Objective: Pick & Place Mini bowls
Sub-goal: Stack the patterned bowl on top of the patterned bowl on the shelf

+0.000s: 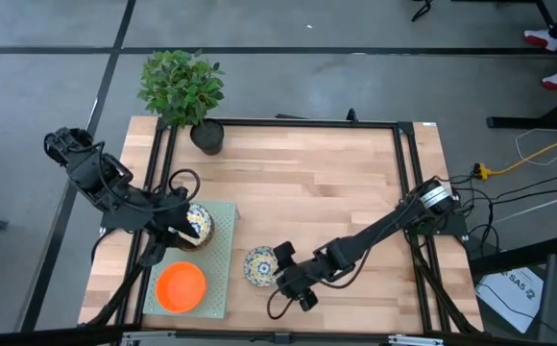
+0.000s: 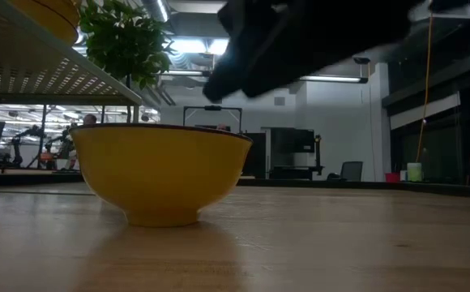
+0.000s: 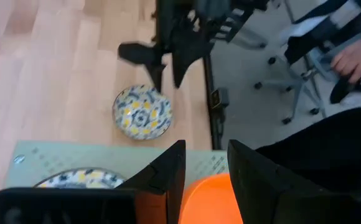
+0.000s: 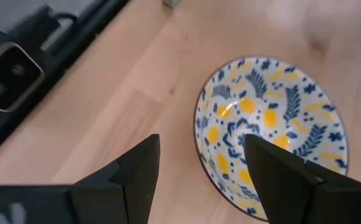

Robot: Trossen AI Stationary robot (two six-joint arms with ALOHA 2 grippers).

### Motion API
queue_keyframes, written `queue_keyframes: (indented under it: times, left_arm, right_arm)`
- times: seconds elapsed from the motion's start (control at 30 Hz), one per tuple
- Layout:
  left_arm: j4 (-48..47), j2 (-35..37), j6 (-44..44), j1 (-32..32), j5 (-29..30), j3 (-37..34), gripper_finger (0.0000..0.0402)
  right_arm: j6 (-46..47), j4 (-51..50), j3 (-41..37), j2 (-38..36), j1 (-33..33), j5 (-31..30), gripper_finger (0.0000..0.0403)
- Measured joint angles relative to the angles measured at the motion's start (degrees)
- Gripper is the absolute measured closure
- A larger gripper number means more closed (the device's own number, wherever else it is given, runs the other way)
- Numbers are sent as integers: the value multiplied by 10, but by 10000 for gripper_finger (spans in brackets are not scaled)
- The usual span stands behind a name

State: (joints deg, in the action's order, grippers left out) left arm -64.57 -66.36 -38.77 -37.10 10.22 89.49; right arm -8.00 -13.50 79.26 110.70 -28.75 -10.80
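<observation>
Item in hand: the small round white ceramic bowl with blue-and-yellow floral pattern (image 1: 259, 266), upright and alone on the pale wooden counter (image 1: 326, 183), just beside the edge of the pale green perforated mat (image 1: 223, 252). Right gripper (image 1: 285, 264) sits close at the bowl's side, jaws released and wide, empty; in the right wrist view the rim lies partly between the two dark fingers (image 4: 280, 168). Judged step: the pick of this bowl. To do it well, one finger should drop inside the wall and the other outside, pinching the rim squarely; the glazed surface looks slick, so a shallow or angled bite may let it tip or slide across the wood. A straight lift before any sideways travel would keep it clear of the mat edge. Left gripper (image 1: 184, 223) hovers over the mat, above a second patterned bowl (image 1: 200, 222), jaws parted and grasping nothing. Also on the mat: a plain bright orange bowl (image 1: 181, 287), upright, near the counter's front. Appearance of the item: yellow lemon-like spots and blue leaf sprays inside, thin dark rim, yellow outer wall in the low view.
</observation>
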Motion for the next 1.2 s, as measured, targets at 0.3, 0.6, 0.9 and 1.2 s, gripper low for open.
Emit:
queue_keyframes:
  times: [0.3,0.6,0.9,1.2]
  left_arm:
    - [36,0,-6,1,-3,0,288]
    - [35,0,-11,1,-3,0,288]
    - [35,0,-11,1,-3,0,288]
    - [35,0,-10,1,-3,0,288]
  right_arm:
    - [-1,0,0,22,0,-11,171]
    - [0,-8,0,24,2,-51,171]
    - [-28,4,0,51,8,-51,172]
    - [7,17,0,51,8,-53,275]
